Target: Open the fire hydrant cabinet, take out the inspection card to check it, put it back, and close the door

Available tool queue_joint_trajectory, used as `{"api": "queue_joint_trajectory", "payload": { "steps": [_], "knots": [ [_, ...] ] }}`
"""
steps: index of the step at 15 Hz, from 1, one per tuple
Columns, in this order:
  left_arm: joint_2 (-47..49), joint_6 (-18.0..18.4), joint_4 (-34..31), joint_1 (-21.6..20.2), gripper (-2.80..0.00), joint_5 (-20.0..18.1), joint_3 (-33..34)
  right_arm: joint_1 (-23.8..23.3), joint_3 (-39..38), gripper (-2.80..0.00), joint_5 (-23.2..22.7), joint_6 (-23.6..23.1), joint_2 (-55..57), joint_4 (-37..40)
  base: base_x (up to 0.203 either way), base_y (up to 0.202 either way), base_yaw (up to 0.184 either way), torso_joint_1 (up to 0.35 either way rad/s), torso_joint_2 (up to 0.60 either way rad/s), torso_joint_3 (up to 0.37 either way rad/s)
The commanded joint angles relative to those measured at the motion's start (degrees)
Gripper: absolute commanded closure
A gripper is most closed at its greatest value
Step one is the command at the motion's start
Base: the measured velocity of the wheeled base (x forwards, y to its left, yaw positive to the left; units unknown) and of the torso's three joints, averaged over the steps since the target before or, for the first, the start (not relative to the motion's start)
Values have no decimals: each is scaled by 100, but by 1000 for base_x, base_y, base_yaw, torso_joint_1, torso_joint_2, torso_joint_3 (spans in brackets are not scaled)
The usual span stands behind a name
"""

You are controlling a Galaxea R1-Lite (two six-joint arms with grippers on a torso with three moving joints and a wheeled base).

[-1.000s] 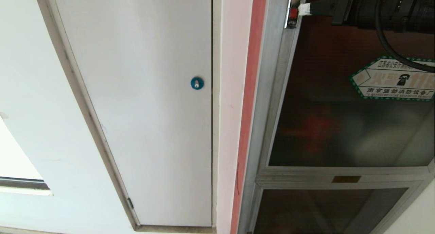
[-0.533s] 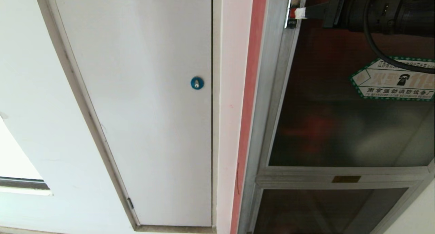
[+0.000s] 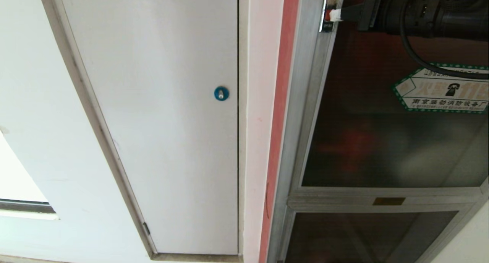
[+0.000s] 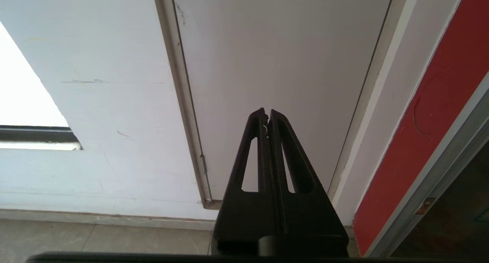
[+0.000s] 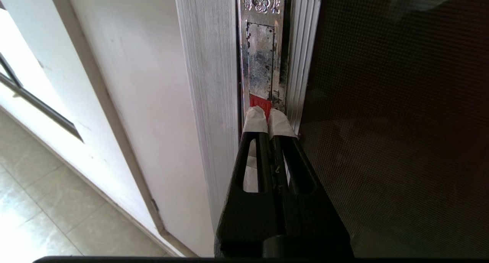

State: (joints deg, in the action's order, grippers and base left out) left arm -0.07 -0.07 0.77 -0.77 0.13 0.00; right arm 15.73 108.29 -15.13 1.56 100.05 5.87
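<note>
Opening is the step in hand: the right end effector [image 5: 267, 116], fingers pressed together, is set against the red latch [image 5: 260, 101] of the shut door [image 3: 382, 140], which must next be released.

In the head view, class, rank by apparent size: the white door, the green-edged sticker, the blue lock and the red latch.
1. white door
2. sticker
3. blue lock
4. red latch, though the right gripper hides part of it, so the last two places are unsure.
</note>
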Motion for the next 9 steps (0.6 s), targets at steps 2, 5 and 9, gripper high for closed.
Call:
{"api": "queue_joint_trajectory", "payload": {
  "steps": [2,5,9],
  "knots": [
    [-1,-1,3,-2,0,4,35,1,88,0,-7,2,87,37,0,0,0,0,0,0],
    [-1,-1,3,-2,0,4,35,1,253,0,8,2,190,124,0,0,0,0,0,0],
    [3,-1,3,-2,0,4,35,1,324,0,37,-7,208,230,0,0,0,0,0,0]
  ]
}}
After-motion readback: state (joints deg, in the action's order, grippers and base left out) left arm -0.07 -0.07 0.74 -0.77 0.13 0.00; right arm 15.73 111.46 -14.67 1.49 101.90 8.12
